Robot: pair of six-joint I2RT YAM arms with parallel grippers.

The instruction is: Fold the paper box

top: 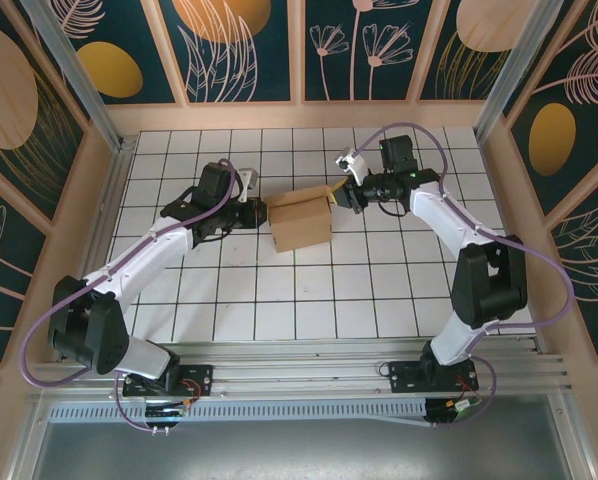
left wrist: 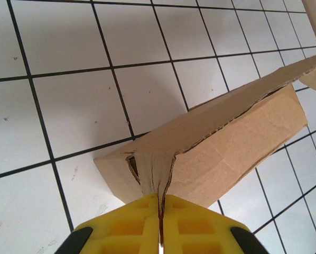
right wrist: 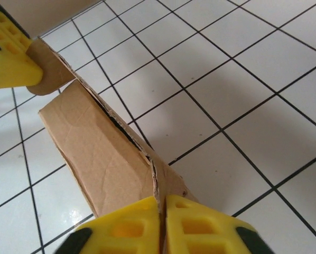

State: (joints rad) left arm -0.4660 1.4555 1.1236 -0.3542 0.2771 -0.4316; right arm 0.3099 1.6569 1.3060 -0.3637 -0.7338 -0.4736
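The paper box (top: 301,222) lies near the centre of the white gridded surface (top: 379,290), between the two arms, partly formed, with a seam gaping along its upper edge. The left claw (left wrist: 159,211) is clenched on a thin cardboard flap at the box's left end, the sheet pinched between its yellow fingers. The right claw (right wrist: 160,211) is clenched likewise on a flap at the opposite end. Whether the box rests fully on the surface cannot be told.
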